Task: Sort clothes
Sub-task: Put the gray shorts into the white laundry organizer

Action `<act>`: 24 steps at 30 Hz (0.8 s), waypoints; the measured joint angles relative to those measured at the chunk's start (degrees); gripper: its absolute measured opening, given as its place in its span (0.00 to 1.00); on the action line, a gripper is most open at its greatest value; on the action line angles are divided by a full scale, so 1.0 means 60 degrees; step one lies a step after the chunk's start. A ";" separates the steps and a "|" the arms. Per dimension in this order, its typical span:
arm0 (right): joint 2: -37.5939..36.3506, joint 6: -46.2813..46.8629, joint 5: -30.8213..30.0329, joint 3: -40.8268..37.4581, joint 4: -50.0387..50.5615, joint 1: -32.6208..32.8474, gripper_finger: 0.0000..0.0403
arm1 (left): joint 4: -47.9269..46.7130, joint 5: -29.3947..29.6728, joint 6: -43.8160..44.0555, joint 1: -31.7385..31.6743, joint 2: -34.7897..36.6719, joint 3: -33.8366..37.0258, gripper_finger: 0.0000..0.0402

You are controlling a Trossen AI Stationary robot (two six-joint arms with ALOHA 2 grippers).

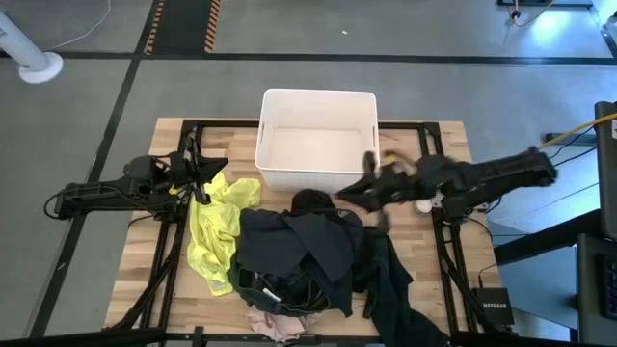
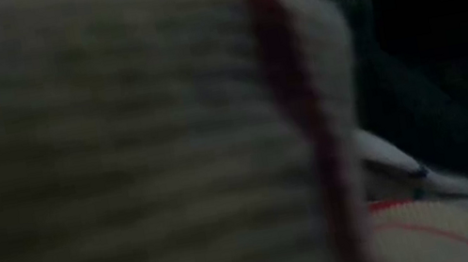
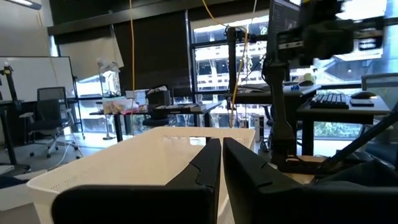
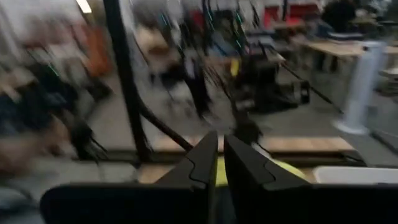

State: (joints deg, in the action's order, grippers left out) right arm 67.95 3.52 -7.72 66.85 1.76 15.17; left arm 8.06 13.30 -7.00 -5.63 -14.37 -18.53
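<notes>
1 striped piece (image 2: 123, 149), 1 yellow top (image 1: 214, 229)

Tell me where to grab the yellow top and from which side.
Judging by the high view, take the yellow top at its bare outer edge, coming down from above with the left gripper, which sits beside it. Its other edge is tucked under the dark clothes, so a pinch there would snag them.

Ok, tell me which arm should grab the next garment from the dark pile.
Probably the right. Its hand is at the edge of the dark pile, beside the white bin. The left hand sits over by the yellow top, away from the pile.
</notes>
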 joint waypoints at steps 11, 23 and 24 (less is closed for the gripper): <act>0.3347 -0.1201 -0.3371 0.2595 0.1784 0.0579 0.12 | 0.0363 0.0000 -0.0144 -0.0003 0.0004 0.0000 0.03; 0.4618 -0.1398 -0.2176 0.3330 0.1926 0.0754 0.18 | 0.0490 0.0002 -0.0288 -0.0003 0.0000 0.0004 0.03; 0.4618 -0.1367 -0.2116 0.3330 0.2060 0.0835 0.21 | 0.0460 0.0000 -0.0154 -0.0003 0.0004 0.0004 0.03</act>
State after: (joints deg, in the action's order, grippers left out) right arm 95.66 -4.68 -20.41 86.83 14.12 20.18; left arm 10.82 13.30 -7.92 -5.65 -14.35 -18.50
